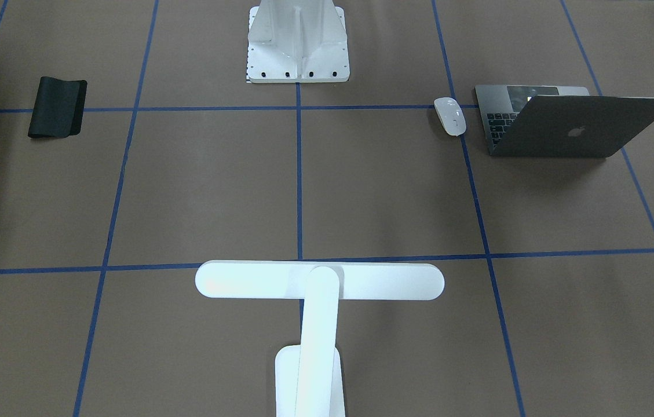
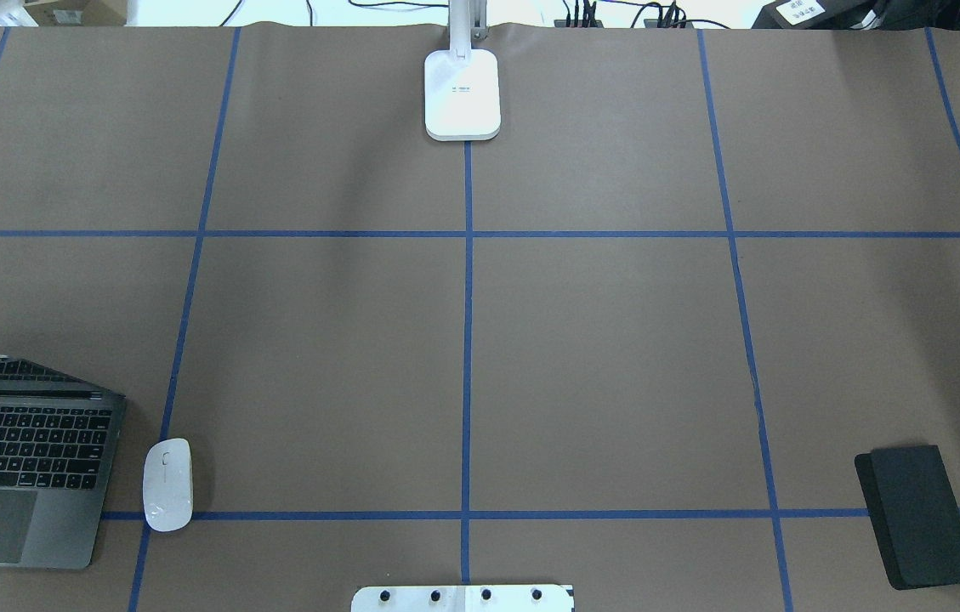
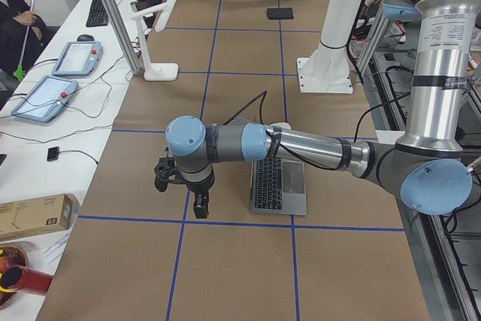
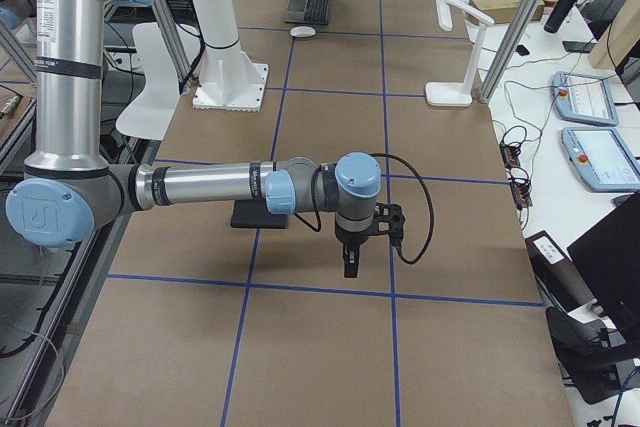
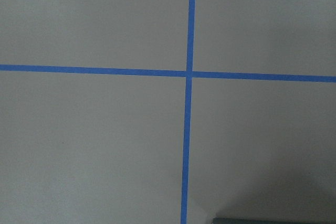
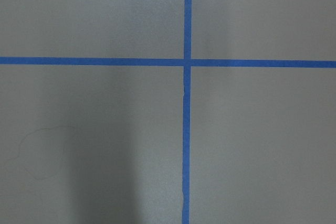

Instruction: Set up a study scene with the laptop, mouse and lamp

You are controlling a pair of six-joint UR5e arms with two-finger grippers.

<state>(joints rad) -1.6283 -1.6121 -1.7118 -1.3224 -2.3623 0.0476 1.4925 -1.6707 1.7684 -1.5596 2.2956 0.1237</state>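
The open grey laptop [image 2: 16, 459] sits at the near left of the table, its logo lid showing in the front view [image 1: 570, 130]. The white mouse [image 2: 167, 484] lies just to its right [image 1: 450, 116]. The white T-shaped lamp [image 1: 320, 281] stands at the table's far middle, on its base [image 2: 462, 93]. My left gripper [image 3: 199, 204] hangs over bare table beside the laptop [image 3: 278, 186]. My right gripper [image 4: 350, 262] hangs over bare table near the black mat. Both show only in the side views, so I cannot tell whether they are open or shut. The wrist views show only brown table and blue tape, besides a dark edge of the laptop in the left one.
A flat black mat [image 2: 917, 514] lies at the near right. The white bolted pedestal [image 1: 298, 46] stands at the near middle edge. Blue tape lines grid the brown table. Tablets and cables lie on a side bench [image 3: 45, 95] past the far edge.
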